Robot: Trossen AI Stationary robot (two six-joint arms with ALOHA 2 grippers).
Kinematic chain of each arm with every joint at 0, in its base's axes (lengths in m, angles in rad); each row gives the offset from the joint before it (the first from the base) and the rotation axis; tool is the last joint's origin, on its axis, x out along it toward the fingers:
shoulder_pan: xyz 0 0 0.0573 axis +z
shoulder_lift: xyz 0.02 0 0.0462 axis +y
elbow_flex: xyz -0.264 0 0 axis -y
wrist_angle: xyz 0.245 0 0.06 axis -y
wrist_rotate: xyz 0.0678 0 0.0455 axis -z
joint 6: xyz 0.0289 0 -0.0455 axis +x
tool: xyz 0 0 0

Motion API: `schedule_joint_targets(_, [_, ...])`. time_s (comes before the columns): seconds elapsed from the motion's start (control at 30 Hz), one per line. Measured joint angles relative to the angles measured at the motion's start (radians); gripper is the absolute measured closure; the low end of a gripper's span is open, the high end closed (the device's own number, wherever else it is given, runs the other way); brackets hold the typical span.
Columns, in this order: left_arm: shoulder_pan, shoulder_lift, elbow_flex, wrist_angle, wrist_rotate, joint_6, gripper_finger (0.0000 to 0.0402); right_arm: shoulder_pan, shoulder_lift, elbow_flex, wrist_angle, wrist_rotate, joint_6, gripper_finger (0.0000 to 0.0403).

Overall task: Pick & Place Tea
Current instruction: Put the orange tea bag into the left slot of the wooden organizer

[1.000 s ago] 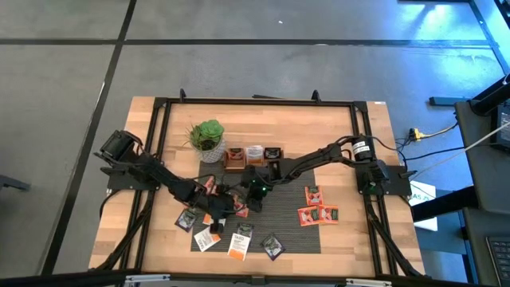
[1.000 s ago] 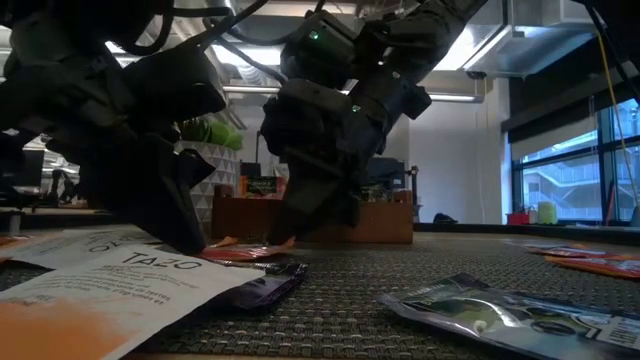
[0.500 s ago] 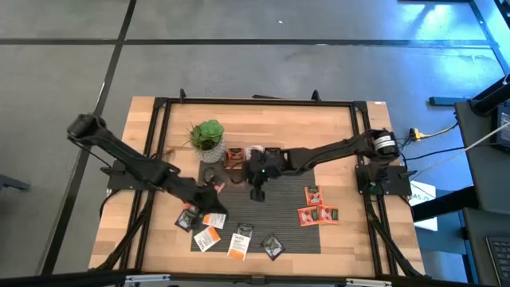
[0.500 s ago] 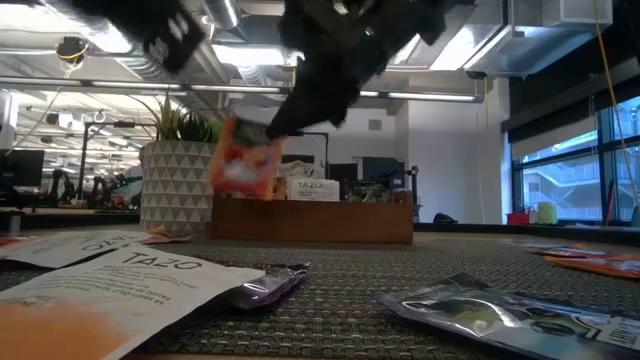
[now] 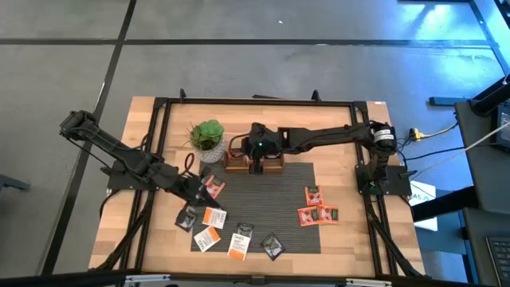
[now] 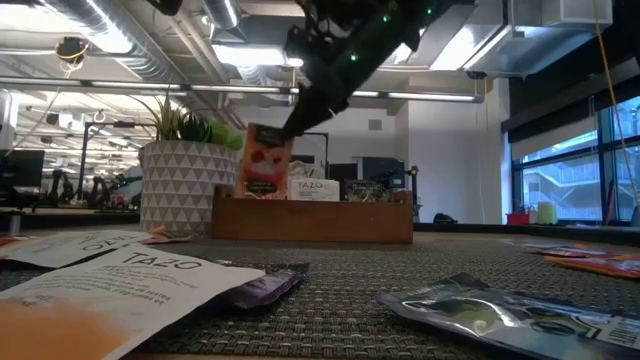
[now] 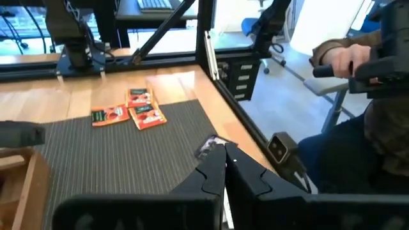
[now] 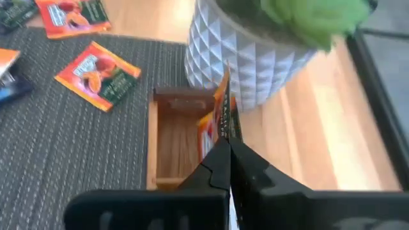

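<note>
Tea sachet (image 8: 220,115), orange-red, hangs pinched by its top edge in my right gripper (image 5: 256,162); from above I hover over the wooden tray (image 5: 275,167) at the mat's twelve o'clock, while my left gripper (image 5: 199,190) waits clenched and empty near nine o'clock. Level across the table, the sachet (image 6: 262,161) dangles upright over the tray (image 6: 312,220), at three o'clock of the plant pot (image 6: 180,185). Past my right fingers it hangs over the tray's end compartment (image 8: 179,144) beside the pot (image 8: 249,57); I judge it light, thin and floppy, best held by an edge.

wood table (image 5: 151,119); dark ribbed mat (image 5: 287,211) across its middle; wooden tray (image 5: 239,163) and potted plant (image 5: 208,140) behind; tea sachets (image 5: 317,209) scattered on mat
</note>
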Motion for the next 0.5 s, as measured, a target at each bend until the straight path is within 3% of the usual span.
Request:
schedule_joint_targets(0.27, [0.0, 0.005, 0.0, -0.028, -0.068, -0.001, 0.0398, -0.026, 0.048, -0.016, 0.049, -0.042, 0.008, 0.04])
schedule_joint_targets(0.5, [0.0, 0.005, 0.0, -0.037, -0.072, -0.002, 0.0398, -0.025, 0.057, -0.017, 0.05, 0.004, -0.013, 0.0396])
